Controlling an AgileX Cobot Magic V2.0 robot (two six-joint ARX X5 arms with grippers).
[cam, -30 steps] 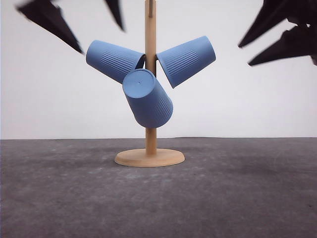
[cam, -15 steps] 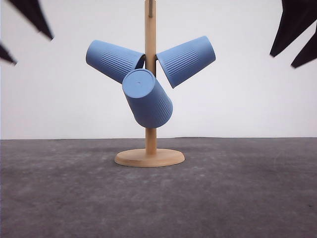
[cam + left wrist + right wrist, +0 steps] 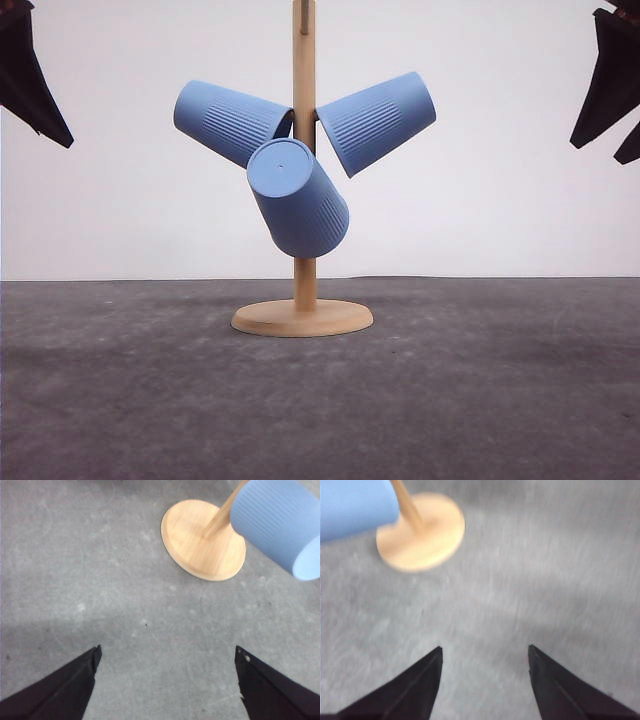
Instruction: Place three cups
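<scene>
We see all three cups hung on the wooden stand (image 3: 303,200) at the middle of the grey table (image 3: 320,400): the left cup (image 3: 230,122) and right cup (image 3: 378,121) slant outward, and the front cup (image 3: 298,198) tilts toward us below them. Our left gripper (image 3: 165,680) and right gripper (image 3: 485,680) are spread wide, empty, well apart from the stand

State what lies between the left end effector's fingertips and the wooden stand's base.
Bare grey tabletop lies between the left end effector and the stand's base, seen in the left wrist view.
</scene>
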